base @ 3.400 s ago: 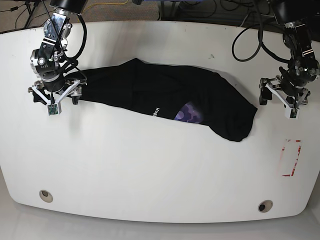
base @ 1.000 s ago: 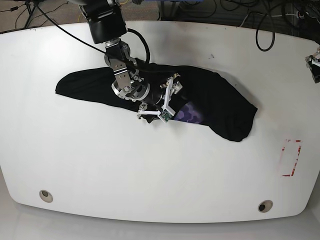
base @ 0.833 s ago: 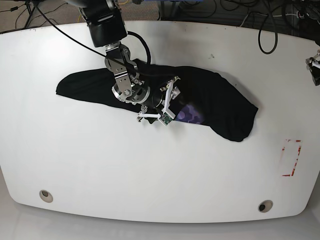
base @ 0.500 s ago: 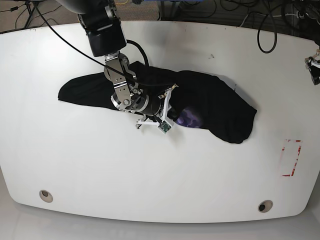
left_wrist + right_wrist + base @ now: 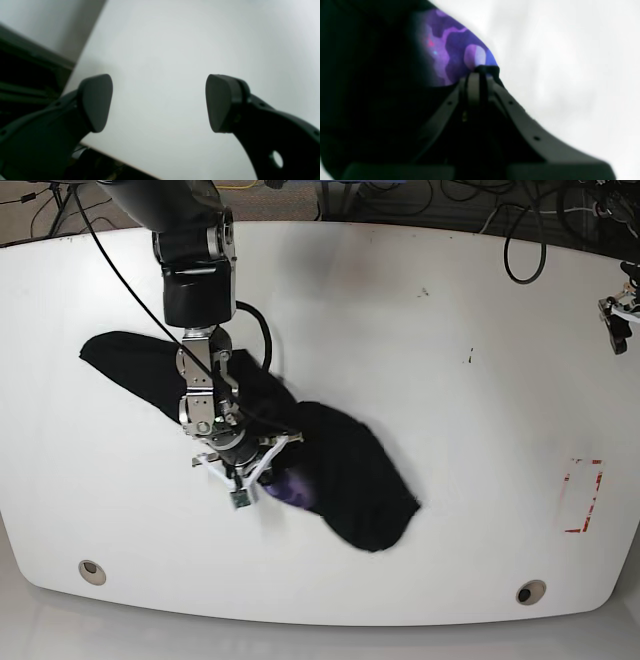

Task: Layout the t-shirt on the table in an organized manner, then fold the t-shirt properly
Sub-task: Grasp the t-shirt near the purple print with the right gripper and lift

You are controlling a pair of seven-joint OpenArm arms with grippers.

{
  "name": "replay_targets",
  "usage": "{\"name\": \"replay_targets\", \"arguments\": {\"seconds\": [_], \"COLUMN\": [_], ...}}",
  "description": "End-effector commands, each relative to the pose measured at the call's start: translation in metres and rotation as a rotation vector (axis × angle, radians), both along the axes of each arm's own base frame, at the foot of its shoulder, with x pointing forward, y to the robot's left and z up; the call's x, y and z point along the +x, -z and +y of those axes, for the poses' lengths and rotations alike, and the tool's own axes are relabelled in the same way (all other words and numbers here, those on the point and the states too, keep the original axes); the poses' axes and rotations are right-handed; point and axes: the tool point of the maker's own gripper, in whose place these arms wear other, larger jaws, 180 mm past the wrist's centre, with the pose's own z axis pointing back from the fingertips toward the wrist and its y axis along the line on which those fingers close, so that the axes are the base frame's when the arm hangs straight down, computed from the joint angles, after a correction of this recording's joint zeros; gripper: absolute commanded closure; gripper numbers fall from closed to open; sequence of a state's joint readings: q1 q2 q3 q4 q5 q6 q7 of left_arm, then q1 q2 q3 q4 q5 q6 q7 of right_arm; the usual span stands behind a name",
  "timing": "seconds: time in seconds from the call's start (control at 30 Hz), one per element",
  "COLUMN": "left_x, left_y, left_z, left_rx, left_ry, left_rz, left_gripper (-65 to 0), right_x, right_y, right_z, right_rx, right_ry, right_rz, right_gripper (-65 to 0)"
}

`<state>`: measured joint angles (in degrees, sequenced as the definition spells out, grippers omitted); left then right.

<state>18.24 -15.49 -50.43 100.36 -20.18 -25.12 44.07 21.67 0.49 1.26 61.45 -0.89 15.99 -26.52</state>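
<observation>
SURFACE: glossy white bench (image 5: 420, 340), near edge with two grommet holes (image 5: 92, 571), tape rectangle (image 5: 582, 496) at side | SHIRT: black t-shirt (image 5: 340, 480) bunched diagonally, centre-left | RIGHT CLAW (image 5: 480, 70): clenched on t-shirt edge by purple patch (image 5: 450, 57) | LEFT CLAW (image 5: 158, 102): released, at far bench edge | RISK: single-point drag likely to bunch cloth further; thin pinch may slip | ROOM: cables (image 5: 480, 210) beyond far edge

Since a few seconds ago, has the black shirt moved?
Yes. The t-shirt slid toward the table's near edge, away from the tape rectangle.
</observation>
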Motion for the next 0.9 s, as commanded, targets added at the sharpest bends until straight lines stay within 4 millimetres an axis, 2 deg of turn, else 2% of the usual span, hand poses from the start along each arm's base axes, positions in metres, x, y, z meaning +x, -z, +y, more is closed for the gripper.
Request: {"name": "replay_targets", "arguments": {"seconds": [0.0,0.13,0.23,0.43,0.63,0.7,0.77,0.83,0.87], "left_x": [0.011,0.019,0.026,0.039,0.050,0.052,0.054,0.055,0.056], "left_y": [-0.012,-0.004,0.002,0.005,0.005,0.005,0.007,0.010,0.012], "left_z": [-0.003,-0.019,-0.033,-0.071,-0.108,-0.116,-0.126,-0.138,-0.143], "left_rx": [0.028,0.011,-0.003,-0.028,-0.053,-0.057,-0.068,-0.084,-0.093], "left_ry": [0.036,0.086,0.131,0.218,0.301,0.320,0.343,0.369,0.377], "left_rz": [-0.032,-0.015,-0.003,-0.018,-0.033,-0.037,-0.036,-0.034,-0.033], "left_gripper": [-54.7,-54.7,-54.7,-54.7,-54.7,-54.7,-54.7,-54.7,-54.7], "right_x": [0.017,0.019,0.019,0.021,0.022,0.024,0.027,0.028,0.024], "right_y": [-0.023,-0.023,-0.022,-0.022,-0.026,-0.030,-0.040,-0.056,-0.057], "right_z": [-0.005,-0.032,-0.043,-0.037,-0.009,-0.001,0.003,-0.012,-0.018], "right_rx": [0.044,0.072,0.090,0.135,0.156,0.146,0.136,0.110,0.100], "right_ry": [0.061,0.194,0.267,0.351,0.318,0.288,0.264,0.268,0.272], "right_rz": [-0.065,-0.063,-0.057,-0.070,-0.080,-0.089,-0.117,-0.170,-0.178], "right_gripper": [0.0,0.0,0.0,-0.5,-1.9,-7.3,-16.8,-31.4,-36.0]}}
